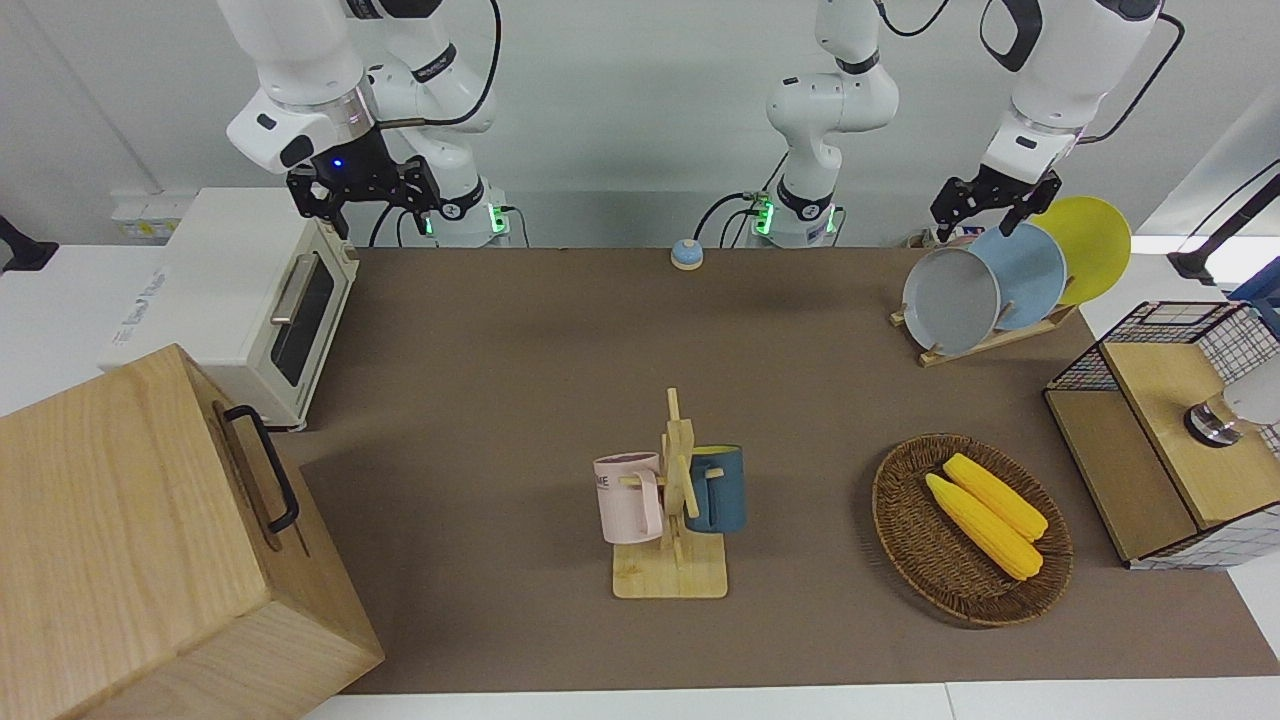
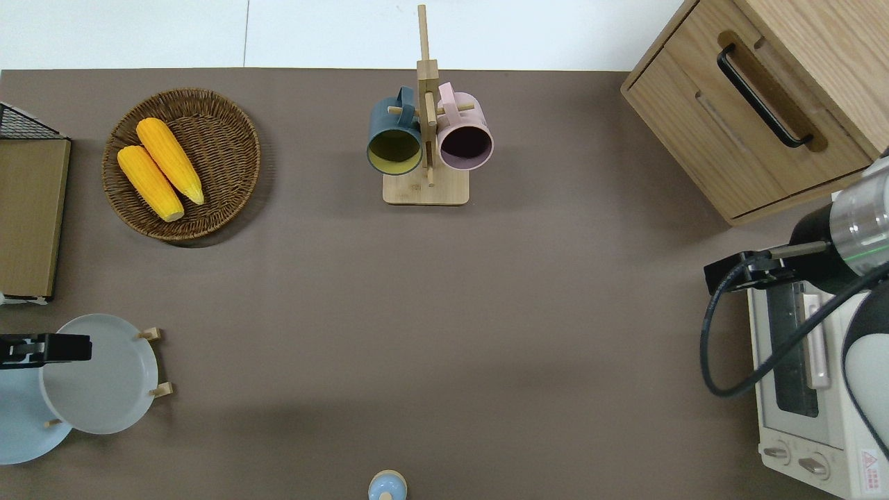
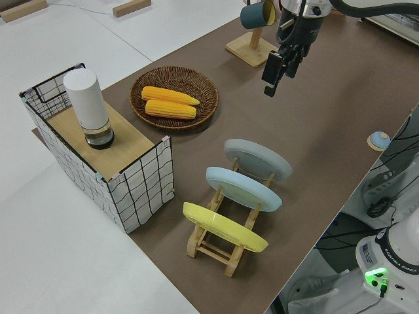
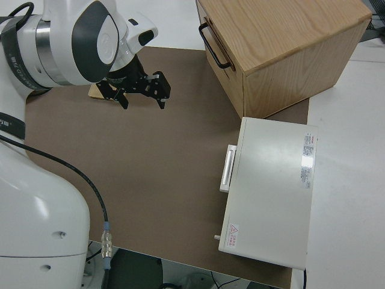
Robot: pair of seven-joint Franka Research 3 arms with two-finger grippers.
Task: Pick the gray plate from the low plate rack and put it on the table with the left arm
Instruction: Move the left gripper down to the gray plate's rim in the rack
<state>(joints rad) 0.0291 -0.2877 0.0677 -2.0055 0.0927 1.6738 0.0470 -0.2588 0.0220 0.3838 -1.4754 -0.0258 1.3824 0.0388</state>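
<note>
The gray plate (image 1: pixel 950 300) stands tilted in the slot of the low plate rack (image 1: pixel 985 345) that lies farthest from the robots, at the left arm's end of the table (image 1: pixel 500 350). It also shows in the overhead view (image 2: pixel 104 378) and the left side view (image 3: pixel 258 159). My left gripper (image 1: pixel 985 208) is open and empty in the air. In the overhead view the left gripper (image 2: pixel 42 347) is over the gray plate's rim, where it meets the light blue plate (image 2: pixel 17 417). My right arm is parked, its gripper (image 4: pixel 141 95) open.
A light blue plate (image 1: pixel 1030 275) and a yellow plate (image 1: pixel 1095 240) fill the rack's other slots. A wicker basket (image 1: pixel 905 530) holds two corn cobs. A wire-sided box (image 1: pixel 1170 430), a mug stand (image 1: pixel 675 500), a toaster oven (image 1: pixel 240 300) and a wooden cabinet (image 1: pixel 130 540) stand around.
</note>
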